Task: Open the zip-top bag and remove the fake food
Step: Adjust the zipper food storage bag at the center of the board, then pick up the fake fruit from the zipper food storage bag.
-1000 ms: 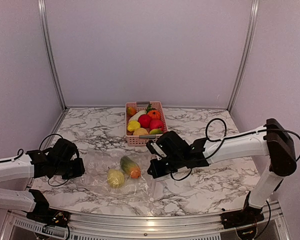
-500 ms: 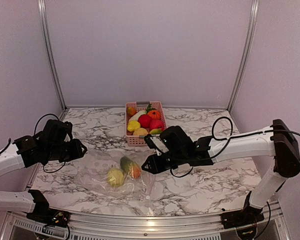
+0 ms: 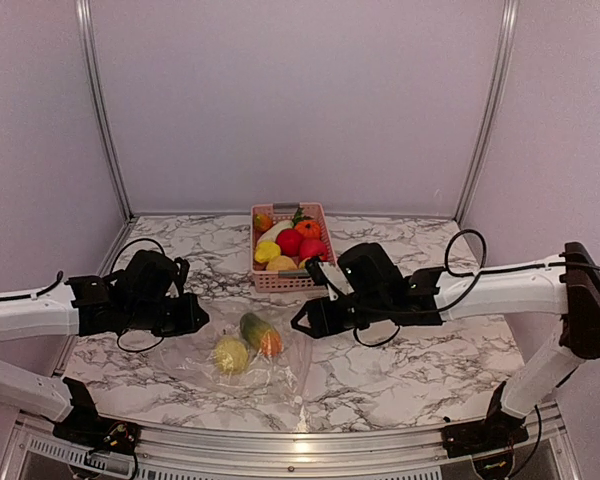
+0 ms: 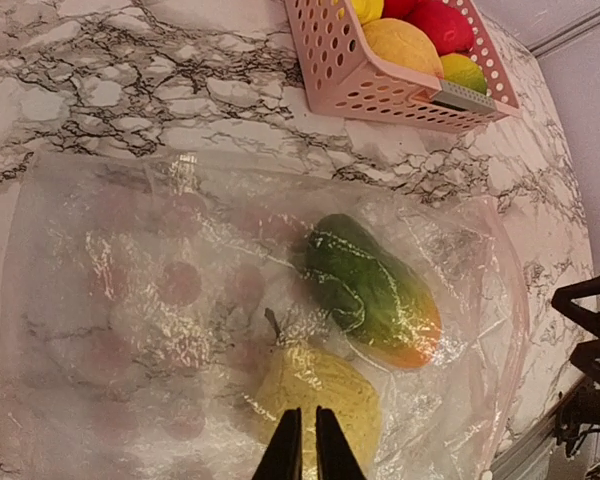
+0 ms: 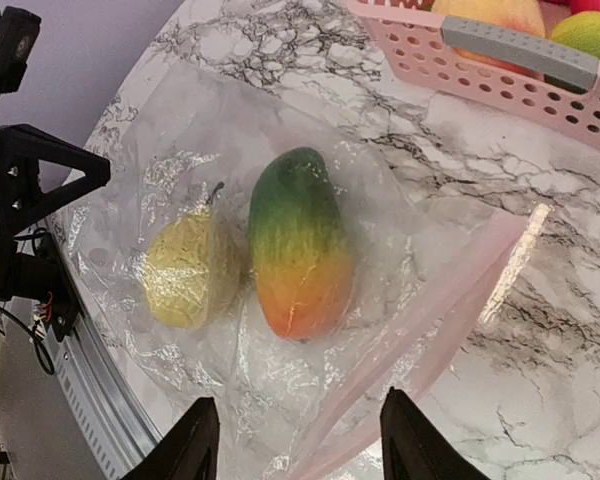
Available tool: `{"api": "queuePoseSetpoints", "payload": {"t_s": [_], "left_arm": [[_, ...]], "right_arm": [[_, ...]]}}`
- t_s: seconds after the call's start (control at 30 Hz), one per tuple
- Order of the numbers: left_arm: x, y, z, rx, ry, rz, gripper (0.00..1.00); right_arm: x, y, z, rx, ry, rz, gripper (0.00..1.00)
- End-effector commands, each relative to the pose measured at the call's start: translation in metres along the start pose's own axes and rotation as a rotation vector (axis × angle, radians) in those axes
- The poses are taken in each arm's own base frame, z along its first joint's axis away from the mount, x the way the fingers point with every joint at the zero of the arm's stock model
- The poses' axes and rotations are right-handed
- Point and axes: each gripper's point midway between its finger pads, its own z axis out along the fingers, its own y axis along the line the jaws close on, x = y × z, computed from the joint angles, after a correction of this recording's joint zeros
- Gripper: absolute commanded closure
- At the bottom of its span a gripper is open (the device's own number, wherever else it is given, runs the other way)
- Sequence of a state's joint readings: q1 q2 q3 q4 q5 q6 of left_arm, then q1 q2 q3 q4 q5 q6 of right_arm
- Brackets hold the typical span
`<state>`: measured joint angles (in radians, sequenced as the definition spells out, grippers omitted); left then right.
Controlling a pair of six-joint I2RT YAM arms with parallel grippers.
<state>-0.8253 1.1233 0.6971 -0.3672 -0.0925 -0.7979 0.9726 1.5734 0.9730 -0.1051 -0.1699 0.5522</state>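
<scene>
So the zip-top bag lay flat on the table near the pink basket, fake food inside. My left gripper hovered nearly shut, empty; my right gripper gaped open, empty, over the zip strip. I judged each claw should pinch one lip, then pull apart.

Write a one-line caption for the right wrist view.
Open right gripper over the zip-top bag with a green-orange mango and yellow pear inside, pink basket beyond.

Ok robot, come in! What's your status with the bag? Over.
Left gripper shut, right gripper open, both by the zip-top bag. Bag flat on table, two fake food pieces inside. Nothing blocking; pink basket sits beyond.
</scene>
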Motion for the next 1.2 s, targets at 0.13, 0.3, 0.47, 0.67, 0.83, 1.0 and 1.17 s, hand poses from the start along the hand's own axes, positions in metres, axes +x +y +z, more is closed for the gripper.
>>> {"api": "queuePoseSetpoints", "payload": {"t_s": [0.13,0.3,0.47,0.67,0.83,1.0,1.17], "left_arm": [[0.029,0.012,0.035,0.019,0.055,-0.062,0.96],[0.039,0.019,0.044,0.014,0.076,-0.072,0.97],[0.046,0.026,0.048,0.0,0.088,-0.084,0.98],[0.051,0.033,0.049,-0.017,0.091,-0.092,0.98],[0.055,0.036,0.05,-0.02,0.095,-0.095,0.98],[0.056,0.039,0.051,-0.026,0.096,-0.096,0.98],[0.059,0.04,0.053,-0.025,0.1,-0.096,0.99]], "right_arm": [[0.006,-0.048,-0.021,0.153,-0.027,0.064,0.58],[0.015,-0.047,-0.006,0.114,0.007,0.067,0.72],[0.018,-0.043,0.009,0.077,0.029,0.059,0.78],[0.023,-0.04,0.028,0.072,0.062,0.049,0.8],[0.022,-0.031,0.038,0.041,0.064,0.041,0.8],[0.016,-0.013,0.045,0.006,0.056,0.015,0.8],[0.015,0.0,0.052,-0.025,0.062,-0.01,0.79]]}}
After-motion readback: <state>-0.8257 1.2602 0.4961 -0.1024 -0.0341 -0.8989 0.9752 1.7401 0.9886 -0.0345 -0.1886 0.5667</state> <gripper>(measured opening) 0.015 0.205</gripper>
